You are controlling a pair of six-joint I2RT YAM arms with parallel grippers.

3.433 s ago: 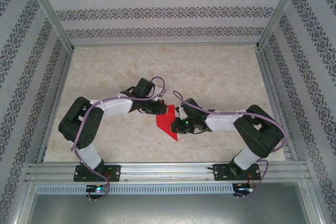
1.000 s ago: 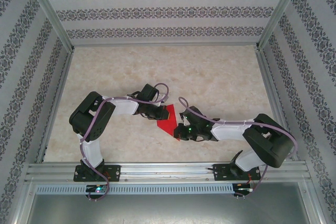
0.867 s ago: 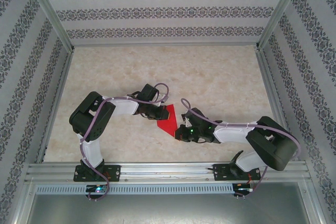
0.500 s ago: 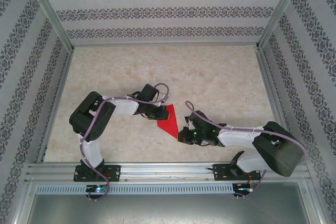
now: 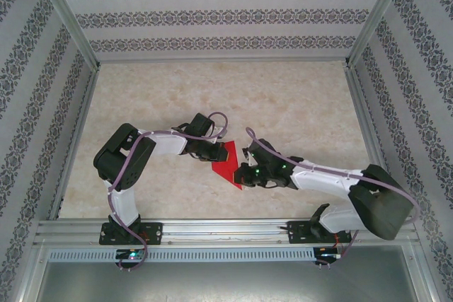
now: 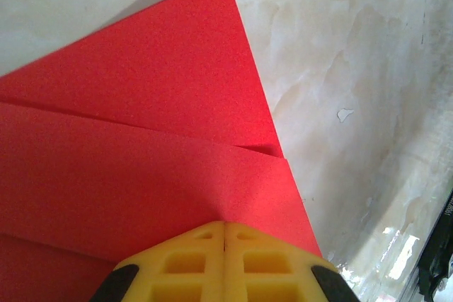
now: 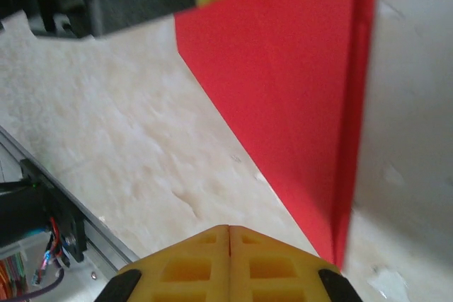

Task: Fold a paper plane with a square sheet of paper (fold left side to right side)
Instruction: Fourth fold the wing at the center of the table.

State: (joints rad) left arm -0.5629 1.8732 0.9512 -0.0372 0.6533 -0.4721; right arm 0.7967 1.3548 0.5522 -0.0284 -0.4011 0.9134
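The square sheet of paper (image 5: pixel 226 167) lies folded into a narrow red pointed shape on the table, its sharp tip toward the near edge. In the left wrist view the paper (image 6: pixel 141 139) shows overlapping creased layers. My left gripper (image 5: pixel 217 152) is shut, and its yellow tip (image 6: pixel 224 225) presses down on the paper's upper part. My right gripper (image 5: pixel 243 175) is shut too. It (image 7: pixel 229 230) is moving just above the paper's (image 7: pixel 297 83) right edge near the lower tip, holding nothing.
The marble-look table top (image 5: pixel 283 104) stretches away behind the paper. Patterned walls enclose three sides. A metal rail (image 5: pixel 226 230) runs along the near edge, close below the right gripper, with the rail (image 7: pixel 42 203) and wiring at the lower left of the right wrist view.
The right gripper swept down along the paper's right edge toward the tip, then came back up slightly, its elbow swinging out to the right. The left gripper moved down to press on the paper.
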